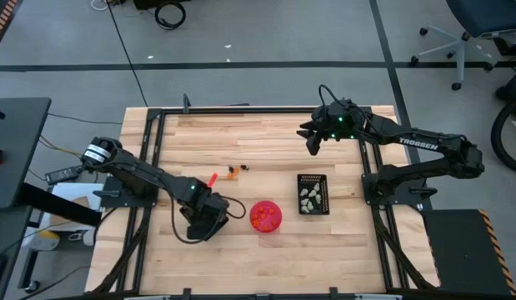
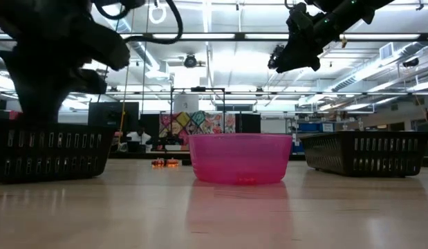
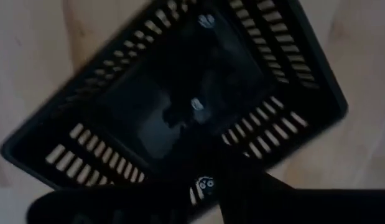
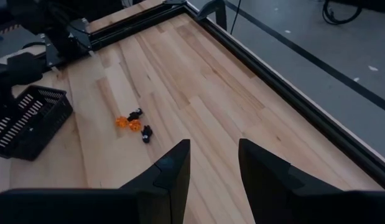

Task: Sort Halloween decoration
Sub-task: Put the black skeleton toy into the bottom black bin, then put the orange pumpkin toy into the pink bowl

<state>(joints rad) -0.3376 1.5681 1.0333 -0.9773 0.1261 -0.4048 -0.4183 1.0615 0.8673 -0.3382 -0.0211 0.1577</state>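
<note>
A grey floor (image 1: 266,37) surrounds the light wooden table (image 1: 266,142), crossed by dark tape lines (image 1: 241,65) — one runs across, others slant away. A black cable (image 1: 128,58) trails over the floor, and a coil of cable (image 1: 170,13) lies near the far edge. An office chair (image 1: 466,33) on a star base with castors stands at the far right. At table height the room opens into a large hall — long ceiling light strips (image 2: 220,36) glow overhead among beams, and a colourful patterned panel (image 2: 196,123) stands in the distance.
</note>
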